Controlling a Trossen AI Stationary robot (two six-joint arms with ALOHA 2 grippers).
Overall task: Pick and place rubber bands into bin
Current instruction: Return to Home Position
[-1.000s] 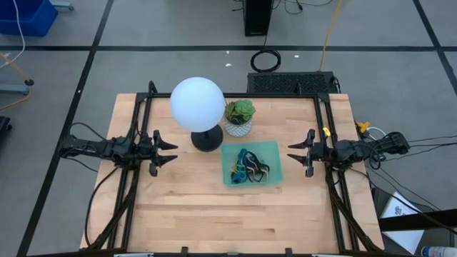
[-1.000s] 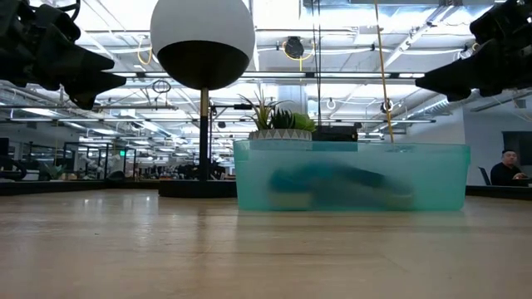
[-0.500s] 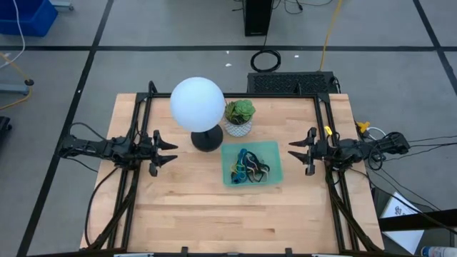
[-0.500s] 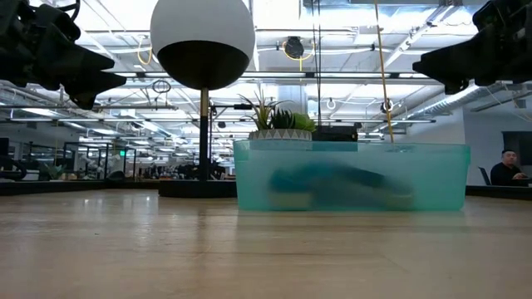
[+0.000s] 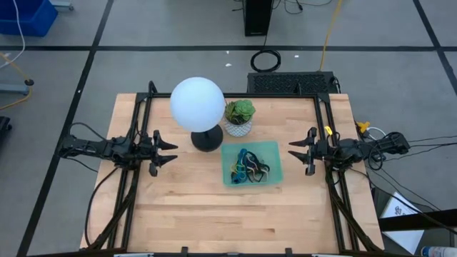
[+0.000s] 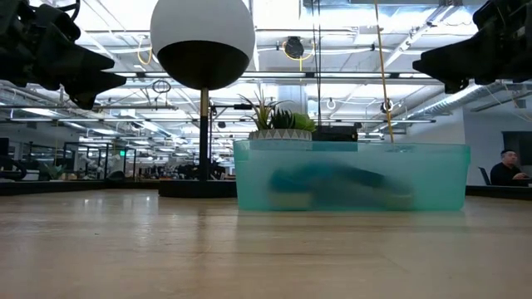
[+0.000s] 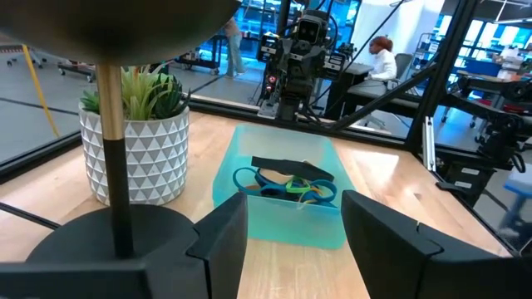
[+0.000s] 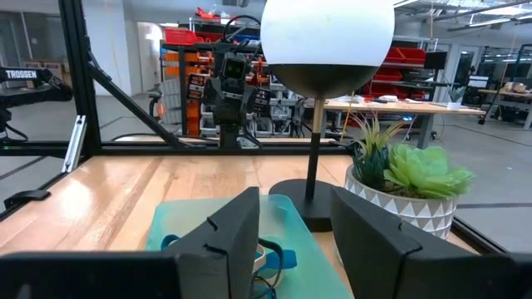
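Note:
The mint-green bin [image 5: 275,151] stands on the table right of centre, resting on its flat bottom. A tangle of rubber bands [image 5: 248,165] in blue, black, tan and green lies inside it, seen also in the left wrist view as rubber bands [image 7: 287,183]. My left gripper [image 5: 171,151] hovers open over the table's left side and points at the bin. Over the table's right side hovers my right gripper [image 5: 294,155], open and facing the bin from the other side. Neither has anything between its fingers.
A lamp with a white globe [image 5: 197,104] and a black round base [image 5: 207,140] stands left of the bin's far corner. A small white plant pot [image 5: 238,127] stands just behind the bin. The near half of the table [image 5: 214,214] is bare wood.
My right gripper has tipped its fingers up a little and risen slightly, staying open. The left gripper, the bin and the rubber bands have kept still.

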